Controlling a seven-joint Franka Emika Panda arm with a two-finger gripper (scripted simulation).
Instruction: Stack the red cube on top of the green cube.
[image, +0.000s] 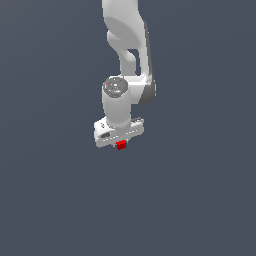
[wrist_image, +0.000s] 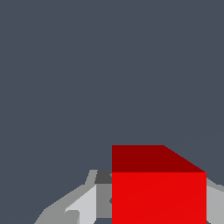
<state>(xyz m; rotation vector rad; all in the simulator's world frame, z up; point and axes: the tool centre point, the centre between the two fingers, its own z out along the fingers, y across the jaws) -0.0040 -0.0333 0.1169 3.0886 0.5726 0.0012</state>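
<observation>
One red cube (wrist_image: 158, 192) sits pinched between the end effector (wrist_image: 151, 199) fingers (wrist_image: 85, 203).

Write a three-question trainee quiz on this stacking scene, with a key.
1. True or false: the red cube sits right at the gripper, between its fingers.
2. Which task object shows in neither view? A) red cube B) green cube
3. Fill in: in the exterior view, the arm reaches down from the ____ of the picture.

Key: 1 true; 2 B; 3 top.
</observation>
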